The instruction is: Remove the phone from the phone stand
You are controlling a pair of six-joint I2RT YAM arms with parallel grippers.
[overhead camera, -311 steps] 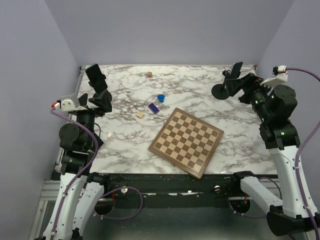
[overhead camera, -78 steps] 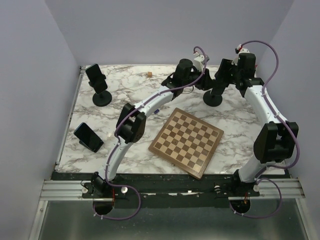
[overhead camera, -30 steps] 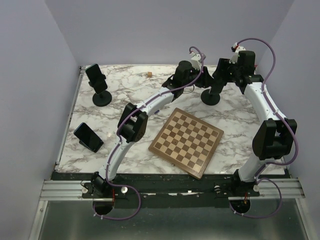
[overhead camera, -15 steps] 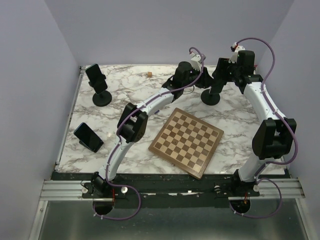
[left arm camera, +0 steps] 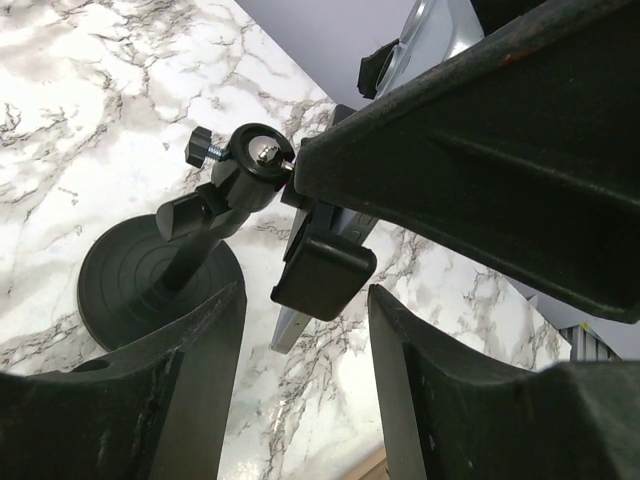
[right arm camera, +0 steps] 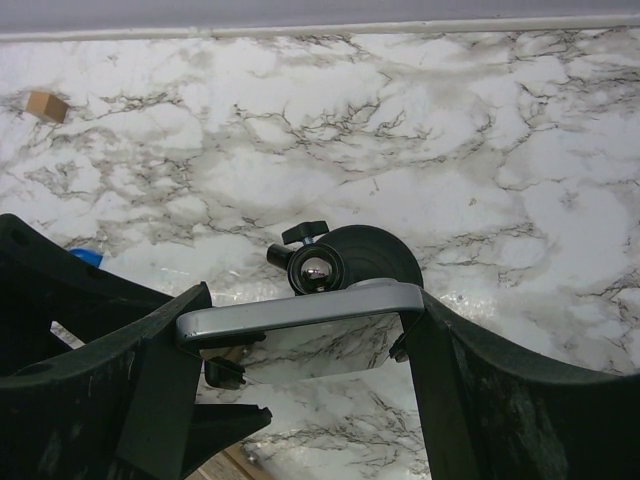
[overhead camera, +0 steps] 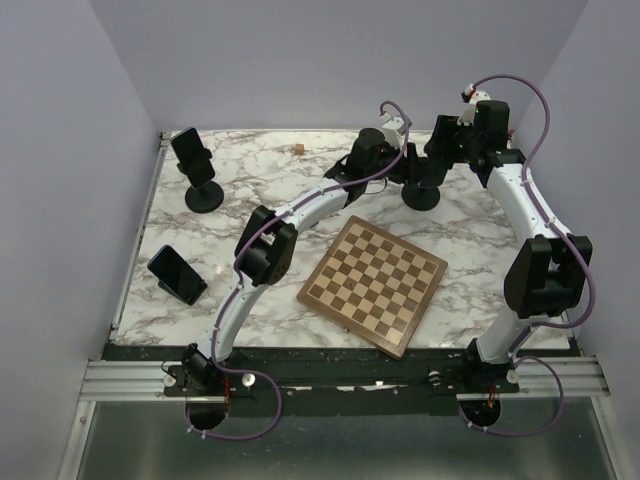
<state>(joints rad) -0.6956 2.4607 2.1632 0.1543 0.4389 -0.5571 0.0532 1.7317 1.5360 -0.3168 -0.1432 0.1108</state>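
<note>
Right jaws clamp the silver-edged phone [right arm camera: 300, 305] on its black disc-footed stand [right arm camera: 375, 255], left jaws gape empty; lift-out looks next.

Matt black stand [right arm camera: 383, 248], seemingly metal-edged phone [right arm camera: 300, 305]

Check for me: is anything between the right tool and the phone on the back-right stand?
Nothing visible. The right tool straddles the silver phone, a finger at each end, above the black round-based stand. The left tool sits open close by at the stand's cradle, not between them.
</note>
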